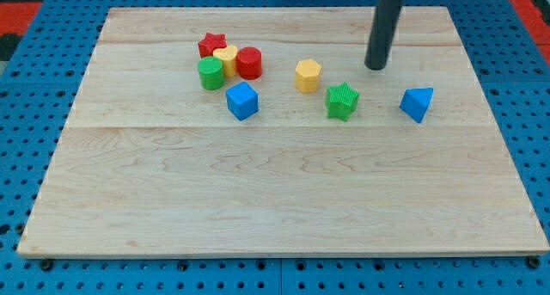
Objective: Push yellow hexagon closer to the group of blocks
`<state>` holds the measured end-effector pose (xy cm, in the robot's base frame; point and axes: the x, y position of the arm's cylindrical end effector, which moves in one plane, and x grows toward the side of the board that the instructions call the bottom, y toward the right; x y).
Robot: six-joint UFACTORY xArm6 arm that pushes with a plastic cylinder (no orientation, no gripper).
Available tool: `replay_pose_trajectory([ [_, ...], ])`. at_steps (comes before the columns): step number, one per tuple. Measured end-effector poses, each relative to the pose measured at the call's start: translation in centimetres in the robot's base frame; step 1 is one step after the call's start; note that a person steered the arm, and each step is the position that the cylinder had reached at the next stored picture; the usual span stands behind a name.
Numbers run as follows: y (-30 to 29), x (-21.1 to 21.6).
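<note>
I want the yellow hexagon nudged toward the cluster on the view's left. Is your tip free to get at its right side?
Probably yes. My tip sits up and to the view's right of the yellow hexagon, with bare board between them. The green block lies lower, seemingly off that path.

Yellow hexagon (308,75), upright on the wooden board, apart, right of the clustered group of blocks (225,61)

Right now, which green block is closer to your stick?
The green star, right of the yellow hexagon. It is nearer my tip than the green cylinder.
</note>
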<state>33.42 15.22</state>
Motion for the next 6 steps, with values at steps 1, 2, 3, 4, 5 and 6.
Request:
replay_pose_trajectory([
  [1,-5.6,-0.1],
  [2,-10.5,0.9],
  [3,-11.7,1.5],
  [4,-11.8,4.1],
  [5,-11.8,4.5],
  [6,-16.5,4.1],
])
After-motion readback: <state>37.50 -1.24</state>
